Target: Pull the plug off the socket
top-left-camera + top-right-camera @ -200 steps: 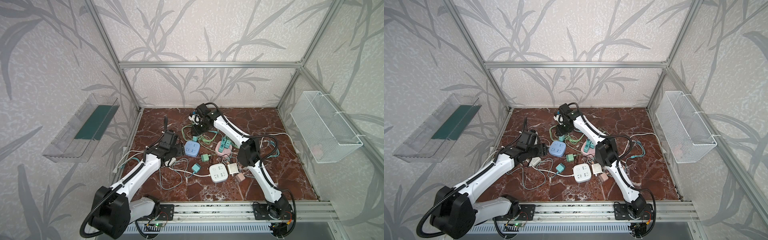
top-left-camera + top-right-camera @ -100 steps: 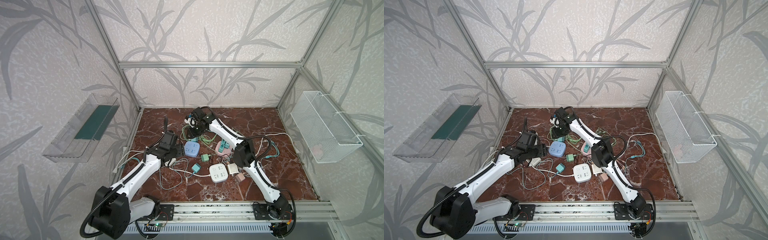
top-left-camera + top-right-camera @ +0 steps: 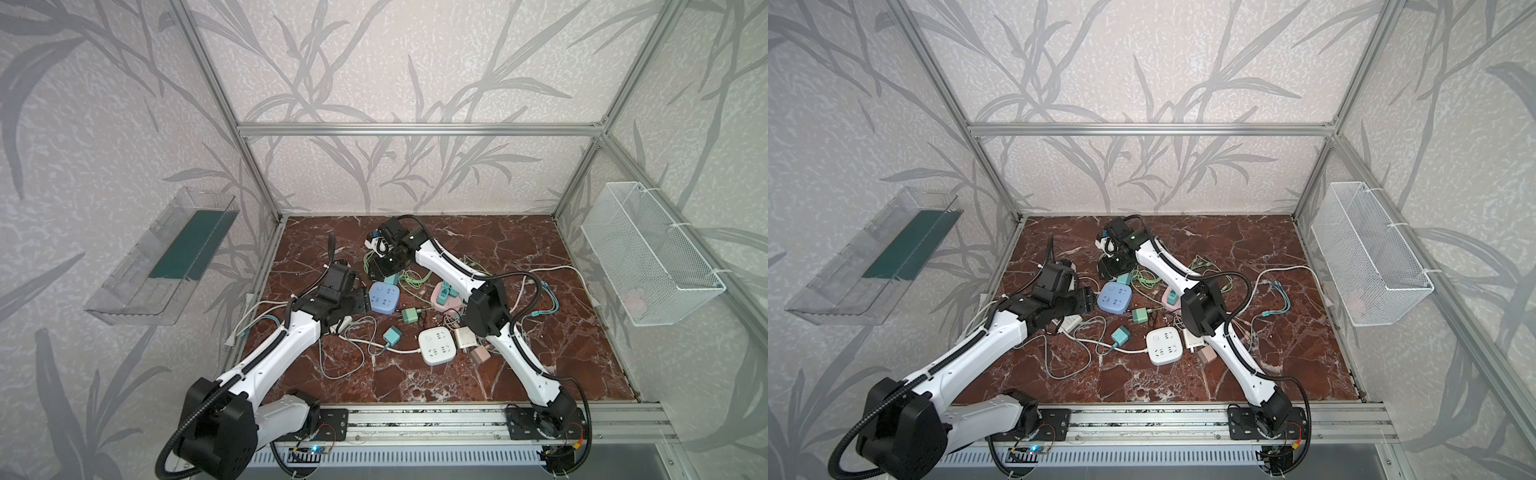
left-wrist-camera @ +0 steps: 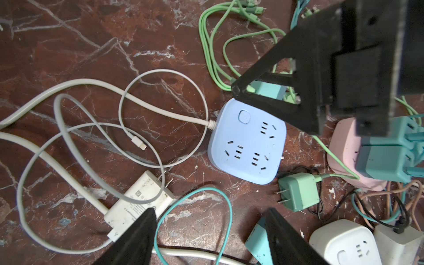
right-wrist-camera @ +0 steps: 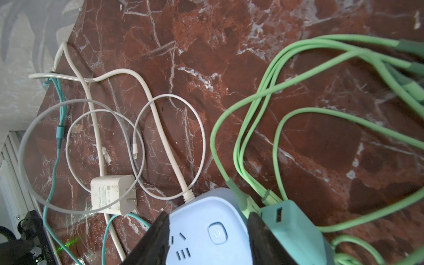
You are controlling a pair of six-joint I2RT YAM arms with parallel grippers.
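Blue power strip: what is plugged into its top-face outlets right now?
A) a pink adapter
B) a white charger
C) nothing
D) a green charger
C: in the left wrist view the blue power strip shows all its top outlets bare, and the green charger lies beside it.

The white charger (image 4: 138,202) beside the blue socket block (image 4: 247,142) carries small grey print on its face, too fine to read; a USB trident sign shows on the white plug (image 4: 115,234) at its end. The blue socket block bears a power symbol on its round button (image 4: 244,116). No other text is legible.
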